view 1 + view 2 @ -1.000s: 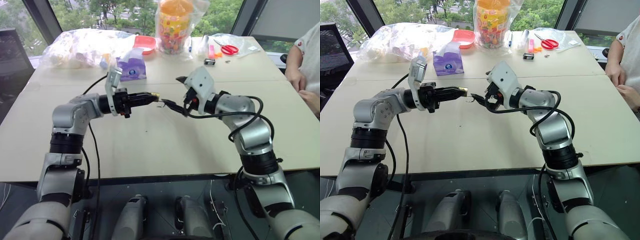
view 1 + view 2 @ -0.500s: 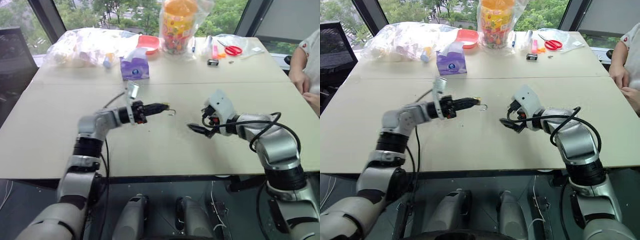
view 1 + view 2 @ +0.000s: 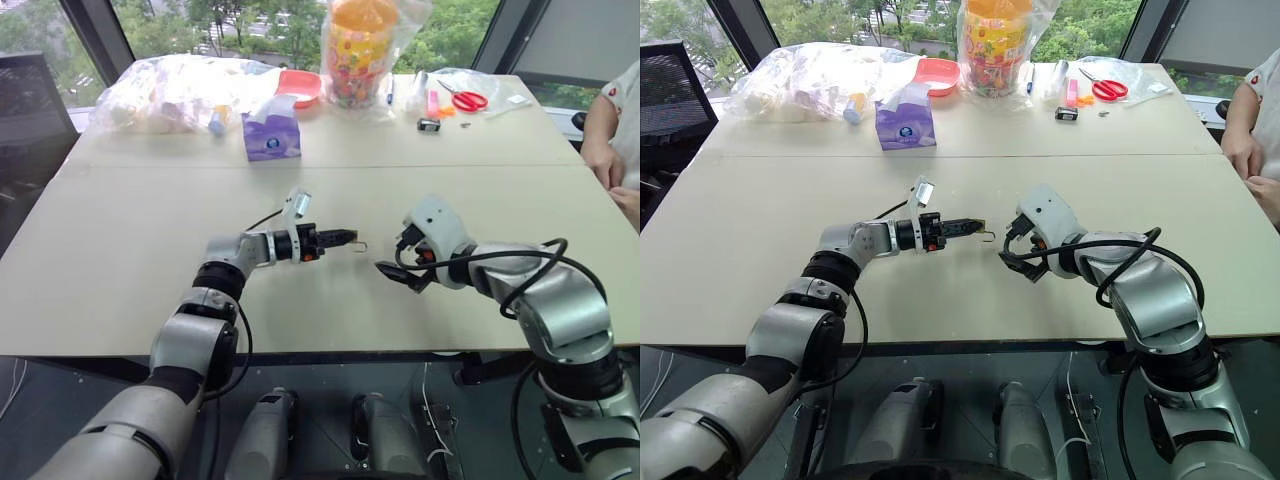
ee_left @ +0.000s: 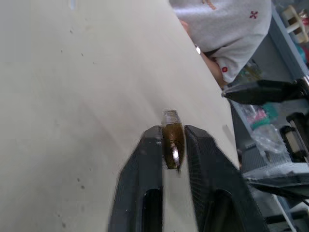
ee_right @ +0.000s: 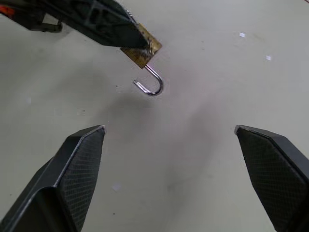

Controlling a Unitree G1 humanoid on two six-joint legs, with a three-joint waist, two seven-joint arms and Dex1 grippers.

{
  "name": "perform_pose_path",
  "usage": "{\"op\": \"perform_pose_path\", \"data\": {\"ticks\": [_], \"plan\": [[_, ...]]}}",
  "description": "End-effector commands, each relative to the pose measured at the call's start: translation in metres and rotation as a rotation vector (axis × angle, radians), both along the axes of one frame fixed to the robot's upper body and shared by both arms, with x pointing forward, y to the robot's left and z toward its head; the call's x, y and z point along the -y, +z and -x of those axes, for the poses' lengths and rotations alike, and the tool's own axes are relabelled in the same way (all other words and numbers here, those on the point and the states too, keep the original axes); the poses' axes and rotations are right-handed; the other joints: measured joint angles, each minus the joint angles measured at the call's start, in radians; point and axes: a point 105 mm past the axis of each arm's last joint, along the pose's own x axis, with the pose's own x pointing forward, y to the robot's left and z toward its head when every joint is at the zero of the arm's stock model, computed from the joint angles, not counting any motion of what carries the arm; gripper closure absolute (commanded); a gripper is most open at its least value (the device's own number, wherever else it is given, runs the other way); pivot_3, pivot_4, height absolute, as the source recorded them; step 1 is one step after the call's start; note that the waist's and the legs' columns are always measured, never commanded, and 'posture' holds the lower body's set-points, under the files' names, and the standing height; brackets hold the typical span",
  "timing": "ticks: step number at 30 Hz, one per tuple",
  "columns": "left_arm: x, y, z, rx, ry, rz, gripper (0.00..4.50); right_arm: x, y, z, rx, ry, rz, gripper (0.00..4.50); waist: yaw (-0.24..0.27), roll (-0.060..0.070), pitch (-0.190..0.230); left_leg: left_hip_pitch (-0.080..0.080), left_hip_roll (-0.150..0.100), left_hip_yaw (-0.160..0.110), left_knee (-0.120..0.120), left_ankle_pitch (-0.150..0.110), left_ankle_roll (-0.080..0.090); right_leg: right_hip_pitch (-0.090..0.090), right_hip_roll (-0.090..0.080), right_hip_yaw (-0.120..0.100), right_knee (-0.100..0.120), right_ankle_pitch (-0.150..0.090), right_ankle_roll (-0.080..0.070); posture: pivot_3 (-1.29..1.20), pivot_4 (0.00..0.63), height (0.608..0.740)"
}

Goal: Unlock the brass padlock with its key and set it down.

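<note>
With its shackle swung open, the padlock (image 5: pixel 141 50) sits pinched between the left gripper's (image 3: pixel 345 238) jaws above the table (image 3: pixel 130 260); setting down remains. The right gripper (image 5: pixel 174 159) gapes empty.

2 silver-grey jointed arms with black bands are seen, each ended by a white wrist block and a black 2-fingered claw: left claw (image 3: pixel 345 239), right claw (image 3: pixel 392 273). Black cables are looped along both forearms.
</note>
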Motion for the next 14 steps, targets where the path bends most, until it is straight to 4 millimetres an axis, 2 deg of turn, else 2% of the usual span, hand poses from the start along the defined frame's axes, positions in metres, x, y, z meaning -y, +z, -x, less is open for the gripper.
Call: {"op": "perform_pose_path", "data": {"ticks": [1,4,6,9,11,14], "plan": [[0.0,0.011,-0.002,0.041,-0.019,0.01,1.61,-0.001,0.01,0.0,0.047,0.005,-0.002,0.0,0.0,0.0,0.0,0.0,0.0,0.0,0.0,0.0,0.0,0.0,0.0,0.0,0.0,0.0,0.0,0.0,0.15,0.74],[-0.011,0.006,-0.008,0.055,0.03,-0.065,0.29,0.0,0.009,-0.001,0.046,0.004,0.004,0.0,-0.001,0.0,0.0,0.001,0.0,0.0,0.0,0.0,0.0,0.0,0.0,0.0,0.0,0.0,0.0,0.0,0.15,0.74],[-0.019,0.002,-0.013,0.084,0.066,-0.13,0.29,0.0,0.008,0.0,0.046,0.005,0.008,0.0,-0.001,0.0,0.0,0.001,0.0,0.0,0.0,0.0,0.0,0.001,0.0,0.0,0.0,0.0,0.0,0.0,0.15,0.74],[-0.051,0.005,-0.01,0.267,0.045,-0.301,0.29,0.004,0.006,0.001,0.045,-0.005,0.02,0.0,-0.015,0.0,0.0,0.002,0.001,0.001,0.0,0.0,0.0,0.001,0.0,0.0,0.0,0.001,-0.001,0.0,0.15,0.74],[-0.066,0.026,-0.005,0.318,0.074,-0.239,0.29,0.006,0.005,0.001,0.046,-0.014,0.018,0.0,-0.027,0.0,0.0,0.003,0.003,0.001,-0.001,0.0,0.0,0.001,0.0,0.0,0.0,0.001,-0.002,0.0,0.15,0.74],[-0.085,0.043,0.007,0.408,0.119,-0.239,0.29,0.007,0.005,-0.002,0.071,-0.028,-0.003,0.0,-0.026,0.0,0.0,0.002,0.005,0.001,-0.002,0.0,-0.001,-0.001,0.001,0.001,0.0,0.001,-0.002,0.0,0.15,0.74]]}}
